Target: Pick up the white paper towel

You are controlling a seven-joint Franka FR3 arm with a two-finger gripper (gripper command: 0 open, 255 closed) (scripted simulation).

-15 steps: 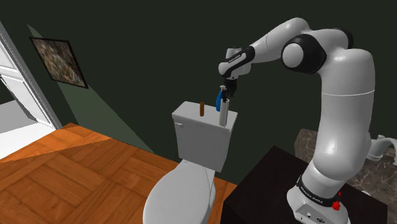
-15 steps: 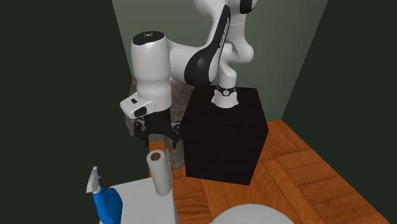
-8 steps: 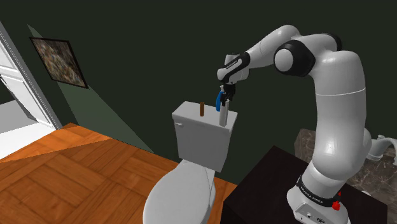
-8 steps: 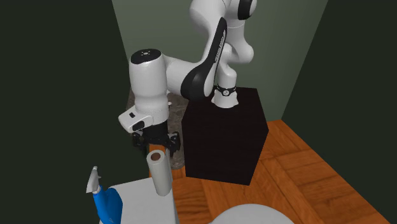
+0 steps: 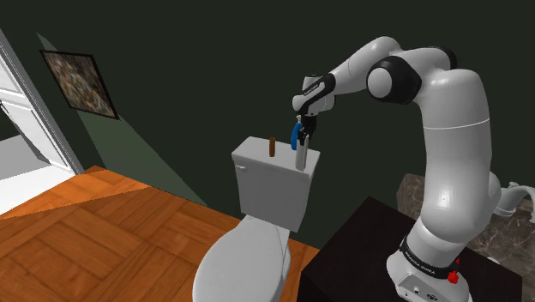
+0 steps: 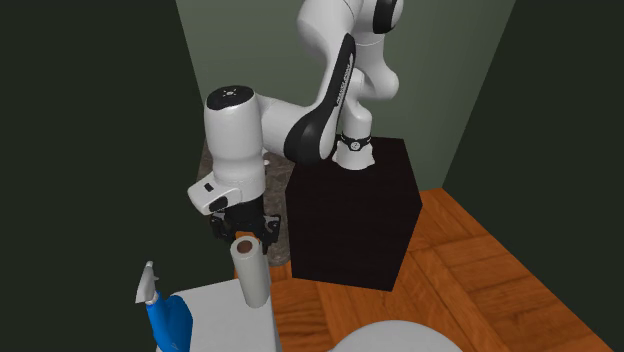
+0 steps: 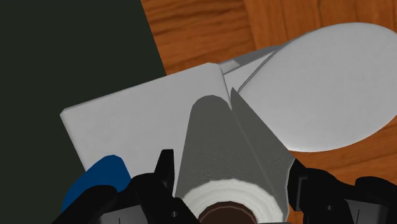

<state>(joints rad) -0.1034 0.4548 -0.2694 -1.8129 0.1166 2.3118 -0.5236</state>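
Straddles upright white paper towel roll with released black two-finger claw, roll inside the gap; yet to clench, lift.

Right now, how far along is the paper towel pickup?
Done: the approach. The gripper sits around the top of the upright paper towel roll. In hand: the grasp. The open fingers flank the roll and do not look clamped on it. Left: closing and lifting, since the roll stands on the toilet tank lid beside a blue bottle.
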